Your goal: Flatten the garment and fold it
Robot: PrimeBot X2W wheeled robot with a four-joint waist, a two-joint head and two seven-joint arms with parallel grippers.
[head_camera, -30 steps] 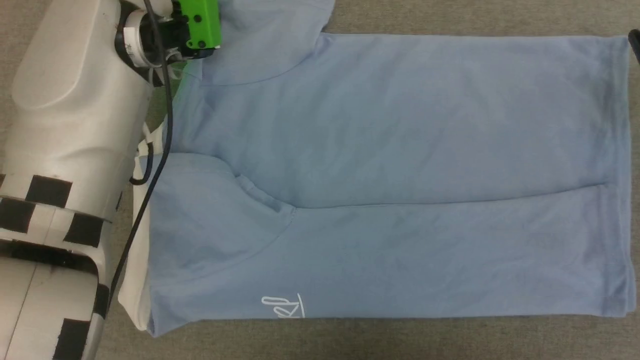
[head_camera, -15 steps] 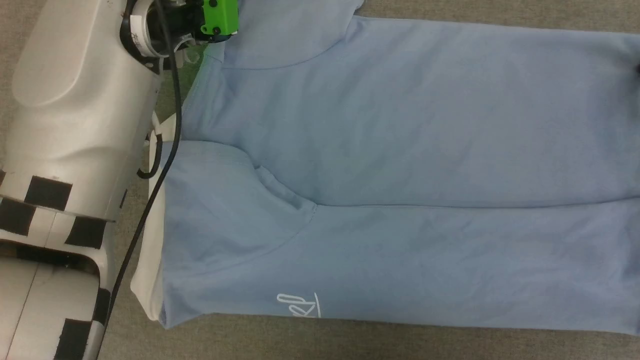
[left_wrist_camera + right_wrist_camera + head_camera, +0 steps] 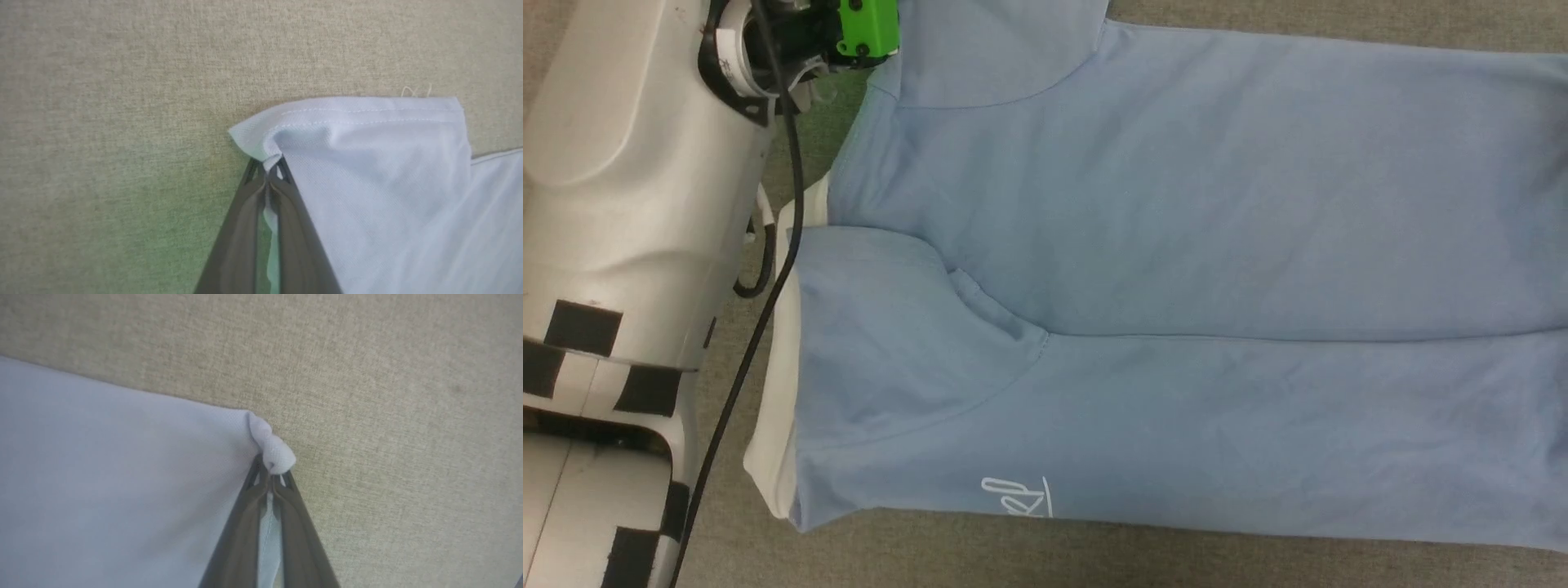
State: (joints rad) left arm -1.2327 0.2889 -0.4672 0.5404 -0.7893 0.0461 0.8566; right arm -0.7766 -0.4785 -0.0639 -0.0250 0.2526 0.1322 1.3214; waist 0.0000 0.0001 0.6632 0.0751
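Clamping the garment [image 3: 1176, 204], our left hand [image 3: 267, 173] pinches a sleeve corner, our right hand [image 3: 271, 475] the far corner; its length lies between.

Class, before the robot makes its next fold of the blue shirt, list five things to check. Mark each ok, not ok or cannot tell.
1. Left pincer gripping the shirt: ok, shut on a sleeve hem corner.
2. Right pincer gripping: ok, shut on a bunched shirt corner.
3. Shirt body smooth: ok, only faint creases as it lies on the beige surface.
4. Collar flat: cannot tell, the arm hides part of it.
5. Black cable clear of the cloth: cannot tell, it crosses the collar's edge in the head view and contact is unclear.
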